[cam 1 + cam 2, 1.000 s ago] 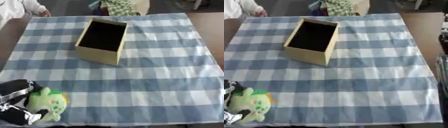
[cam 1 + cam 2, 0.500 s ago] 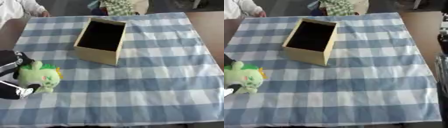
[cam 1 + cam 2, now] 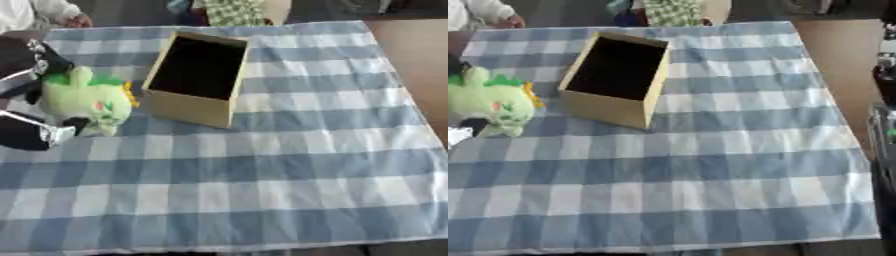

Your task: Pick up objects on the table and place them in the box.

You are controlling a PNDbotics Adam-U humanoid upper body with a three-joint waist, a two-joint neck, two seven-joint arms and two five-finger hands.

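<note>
- One hand is working: my left hand [image 3: 31, 107], at nine o'clock in the left eye view, with fingers curled round the green plush toy [image 3: 86, 101].
- I see a dark fingertip [image 3: 77, 123] against the toy's lower side.
- The toy sits just beside the box [image 3: 197, 77], at the box's nine o'clock, over the checked cloth [image 3: 262, 170].
- The box stands open and looks dark inside.
- My right hand is out of sight.

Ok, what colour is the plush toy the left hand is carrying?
Light green plush toy, with a yellow-orange bit at its side; clearest in the left eye view.
</note>
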